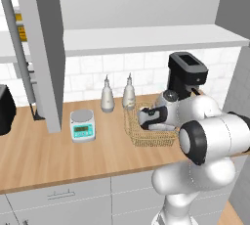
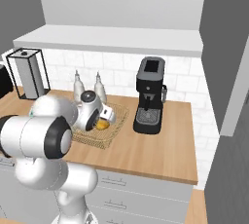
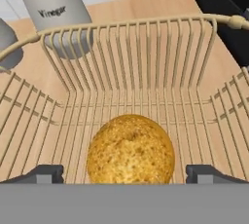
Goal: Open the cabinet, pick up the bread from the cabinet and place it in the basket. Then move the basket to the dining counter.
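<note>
Where the basket (image 3: 146, 72) sits on the table (image 1: 44, 153), its flared wire walls rise on every side of the bread (image 3: 130, 156), and the rounded rim leaves the top open. Two grey bottles (image 1: 117, 93), one marked Vinegar, stand just behind the far rim; a black coffee machine (image 2: 150, 101) stands near its right side and a kitchen scale (image 1: 82, 124) to its left. The arm bends forward and down into the basket. The end effector (image 3: 124, 173) is spread wide, a fingertip (image 3: 41, 173) on either side of the bread, apparently not touching it.
</note>
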Tool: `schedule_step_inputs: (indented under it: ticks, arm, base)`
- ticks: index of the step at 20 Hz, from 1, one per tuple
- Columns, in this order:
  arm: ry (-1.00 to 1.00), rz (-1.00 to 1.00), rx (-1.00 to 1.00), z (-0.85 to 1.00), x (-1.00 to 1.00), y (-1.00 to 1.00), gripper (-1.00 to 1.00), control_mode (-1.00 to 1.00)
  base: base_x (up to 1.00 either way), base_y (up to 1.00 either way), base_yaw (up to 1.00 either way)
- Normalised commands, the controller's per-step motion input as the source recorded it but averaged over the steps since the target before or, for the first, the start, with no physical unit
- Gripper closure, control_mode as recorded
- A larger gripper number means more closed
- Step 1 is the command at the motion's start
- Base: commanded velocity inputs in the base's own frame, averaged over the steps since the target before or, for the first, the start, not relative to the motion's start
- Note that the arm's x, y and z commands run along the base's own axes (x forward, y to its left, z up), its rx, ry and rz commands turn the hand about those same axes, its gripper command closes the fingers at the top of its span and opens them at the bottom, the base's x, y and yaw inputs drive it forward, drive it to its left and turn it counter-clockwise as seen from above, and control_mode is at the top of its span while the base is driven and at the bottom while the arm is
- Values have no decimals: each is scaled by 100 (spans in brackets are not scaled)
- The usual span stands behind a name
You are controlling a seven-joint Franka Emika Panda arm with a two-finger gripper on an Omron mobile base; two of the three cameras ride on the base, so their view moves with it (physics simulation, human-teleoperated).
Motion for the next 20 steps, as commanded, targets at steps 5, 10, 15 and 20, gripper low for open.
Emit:
schedule_step_inputs:
  ticks: [5,10,15,20]
  arm:
    - [0,-5,3,46,-15,-10,-100,-100]
    - [0,-8,7,50,-24,-39,-100,-100]
    - [1,-6,15,36,-33,-67,-100,-100]
    - [6,-3,21,17,-17,-69,-100,-100]
  base:
    - [0,0,0]
    - [0,0,0]
    - [0,0,0]
    - [0,0,0]
